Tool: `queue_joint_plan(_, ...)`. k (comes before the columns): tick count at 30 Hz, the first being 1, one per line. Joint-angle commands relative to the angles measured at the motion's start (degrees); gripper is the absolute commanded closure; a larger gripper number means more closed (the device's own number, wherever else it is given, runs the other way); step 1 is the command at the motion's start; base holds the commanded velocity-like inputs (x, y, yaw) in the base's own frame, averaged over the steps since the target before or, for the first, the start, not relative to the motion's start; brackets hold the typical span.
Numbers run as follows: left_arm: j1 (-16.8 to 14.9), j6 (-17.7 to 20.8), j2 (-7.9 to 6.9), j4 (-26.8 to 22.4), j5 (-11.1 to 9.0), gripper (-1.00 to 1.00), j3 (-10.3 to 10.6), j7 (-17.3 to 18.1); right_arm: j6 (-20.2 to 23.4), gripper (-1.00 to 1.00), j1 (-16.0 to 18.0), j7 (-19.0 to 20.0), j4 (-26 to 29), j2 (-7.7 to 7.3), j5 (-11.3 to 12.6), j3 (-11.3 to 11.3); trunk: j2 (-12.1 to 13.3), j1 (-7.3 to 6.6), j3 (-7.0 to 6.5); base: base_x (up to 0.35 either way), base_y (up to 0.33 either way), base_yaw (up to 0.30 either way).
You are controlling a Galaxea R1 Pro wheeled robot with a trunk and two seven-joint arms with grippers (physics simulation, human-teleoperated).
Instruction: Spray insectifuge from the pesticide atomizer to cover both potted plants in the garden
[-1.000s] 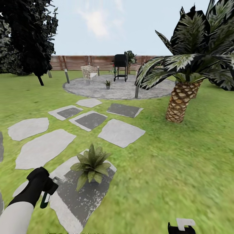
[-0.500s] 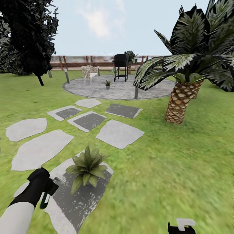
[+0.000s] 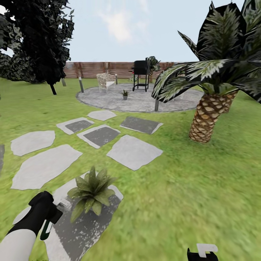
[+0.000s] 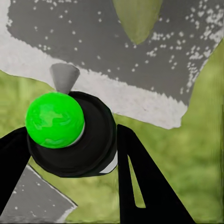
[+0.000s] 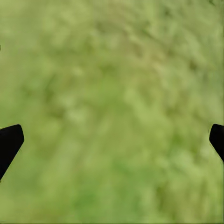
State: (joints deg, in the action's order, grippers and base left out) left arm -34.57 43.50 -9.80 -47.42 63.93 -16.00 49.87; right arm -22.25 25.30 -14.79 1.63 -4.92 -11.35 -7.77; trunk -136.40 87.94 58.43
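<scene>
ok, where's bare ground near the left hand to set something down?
Bare patches: the big pale stepping stone beyond the left hand, and the square stone toward the palm. Crowded: the dark stone with the potted plant.

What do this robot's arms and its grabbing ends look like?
The left arm has a smooth white forearm ending in a bulky black wrist. The left gripper has flat black fingers, one with a triangular cut-out. The right gripper shows black rounded fingertips.
</scene>
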Motion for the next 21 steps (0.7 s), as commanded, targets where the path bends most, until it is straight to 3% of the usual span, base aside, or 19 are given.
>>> queue_joint_plan(1, 0.98, 0.08, -0.02, -0.10, 0.43, 1.00, -0.11, 0.34, -0.16, -1.00, 0.01, -0.15, -0.05, 0.00, -0.60, -0.46, -0.02, 0.00, 0.05, 0.170, -0.234, 0.277)
queue_joint_plan(9, 2.04, -0.10, 0.43, -0.54, -0.03, 1.00, -0.02, -0.65, -0.16, -1.00, 0.01, -0.15, -0.05, 0.00, -0.60, -0.48, -0.02, 0.00, 0.05, 0.059, -0.256, 0.258)
queue_joint_plan(21, 2.00, 0.01, -0.20, -1.18, -0.12, 1.00, -0.41, -1.46, -0.16, -1.00, 0.01, -0.15, -0.05, -0.04, -0.61, -0.49, -0.02, 0.00, 0.05, -0.027, -0.271, 0.015)
